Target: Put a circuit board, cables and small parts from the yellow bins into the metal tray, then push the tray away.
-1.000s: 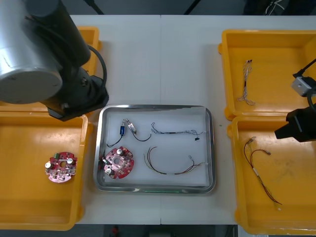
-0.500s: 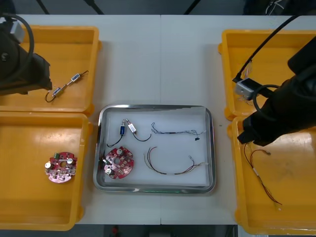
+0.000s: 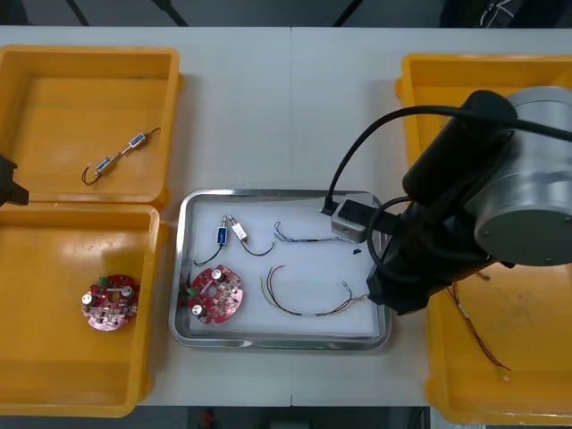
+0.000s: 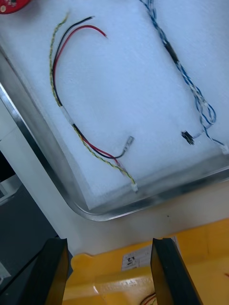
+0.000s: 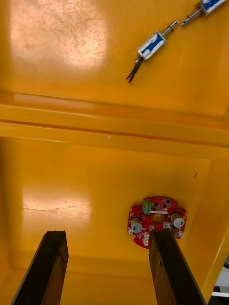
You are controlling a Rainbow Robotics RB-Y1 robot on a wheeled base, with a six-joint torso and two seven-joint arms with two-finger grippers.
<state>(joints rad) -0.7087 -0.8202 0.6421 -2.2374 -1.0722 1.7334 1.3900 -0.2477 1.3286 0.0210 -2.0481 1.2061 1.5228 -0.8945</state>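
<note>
The metal tray (image 3: 181,268) in the middle of the table is white inside. It holds a red circuit board (image 3: 214,294), small metal parts (image 3: 231,231), a blue and white cable (image 3: 313,239) and a red and yellow cable (image 3: 304,304). My right arm covers the tray's right edge. My right gripper (image 4: 109,271) is open above the strip between the tray rim (image 4: 43,152) and the bin, with the red and yellow cable (image 4: 59,95) and the blue and white cable (image 4: 183,71) beyond its fingers. My left gripper (image 5: 107,271) is open over the near left bin, with a second circuit board (image 5: 156,221) beside one finger.
The far left bin (image 3: 54,98) holds small metal parts (image 3: 121,154). The near left bin (image 3: 54,375) holds a circuit board (image 3: 110,301). A thin cable (image 3: 474,331) lies in the near right bin (image 3: 527,375). The far right bin (image 3: 438,98) is partly covered by my right arm.
My right arm has swung left from over the right bins to the tray's right edge. My left arm has pulled back to the left edge of the front view.
</note>
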